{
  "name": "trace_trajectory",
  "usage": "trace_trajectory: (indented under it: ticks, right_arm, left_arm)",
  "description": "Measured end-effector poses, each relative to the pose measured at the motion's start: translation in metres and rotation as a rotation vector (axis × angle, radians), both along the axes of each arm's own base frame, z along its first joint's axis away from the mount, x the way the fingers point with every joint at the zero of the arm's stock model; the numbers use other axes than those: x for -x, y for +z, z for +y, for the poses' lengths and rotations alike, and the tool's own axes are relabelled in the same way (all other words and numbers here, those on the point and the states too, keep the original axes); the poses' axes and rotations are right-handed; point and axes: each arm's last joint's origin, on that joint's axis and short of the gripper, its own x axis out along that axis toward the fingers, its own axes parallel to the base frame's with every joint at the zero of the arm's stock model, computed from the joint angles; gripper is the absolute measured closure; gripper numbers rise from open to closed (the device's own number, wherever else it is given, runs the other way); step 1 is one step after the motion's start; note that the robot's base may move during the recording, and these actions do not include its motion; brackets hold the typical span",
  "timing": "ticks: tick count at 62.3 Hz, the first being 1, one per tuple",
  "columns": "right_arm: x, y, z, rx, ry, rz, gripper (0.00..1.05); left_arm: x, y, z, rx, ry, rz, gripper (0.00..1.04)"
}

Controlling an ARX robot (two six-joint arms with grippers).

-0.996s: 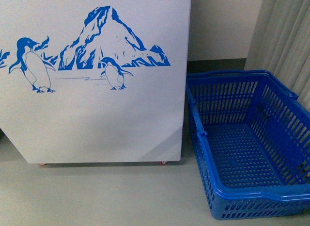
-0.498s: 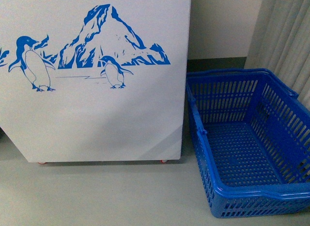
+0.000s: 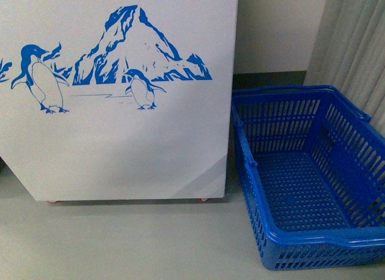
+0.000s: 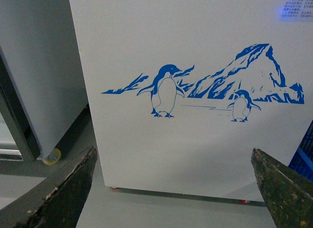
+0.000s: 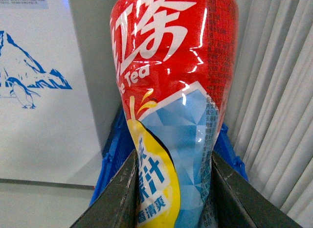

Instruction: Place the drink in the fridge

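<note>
Right jaws clamped on drink (image 5: 171, 91) — its top cut off | left jaws spread wide | fridge (image 3: 120, 148) upper edge unseen

The fridge (image 3: 120, 148) stands on the floor (image 3: 132, 244), the basket (image 3: 313, 256) just right of it, a cabinet (image 4: 34, 66) to its left. The drink (image 5: 171, 91) sits between the right gripper's (image 5: 173, 193) jaws.

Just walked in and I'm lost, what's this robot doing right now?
The right gripper is shut on the drink, a red-labelled tea bottle. The left gripper is open and empty, facing the penguin-decorated fridge. A blue basket sits empty beside the fridge. The drink isn't in the fridge yet.
</note>
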Motion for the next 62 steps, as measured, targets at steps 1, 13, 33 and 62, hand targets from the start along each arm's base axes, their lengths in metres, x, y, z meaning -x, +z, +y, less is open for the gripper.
trace_trajectory:
  ticks: [1, 13, 33, 62]
  right_arm:
    - [0.0, 0.0, 0.0, 0.0, 0.0, 0.0, 0.7]
    - [0.0, 0.0, 0.0, 0.0, 0.0, 0.0, 0.7]
    - [0.0, 0.0001, 0.0, 0.0, 0.0, -0.001, 0.7]
    - [0.0, 0.0001, 0.0, 0.0, 0.0, -0.001, 0.7]
  left_arm:
    - [0.0, 0.0, 0.0, 0.0, 0.0, 0.0, 0.08]
    - [0.0, 0.0, 0.0, 0.0, 0.0, 0.0, 0.08]
    - [0.0, 0.0, 0.0, 0.0, 0.0, 0.0, 0.08]
    - [0.0, 0.0, 0.0, 0.0, 0.0, 0.0, 0.08]
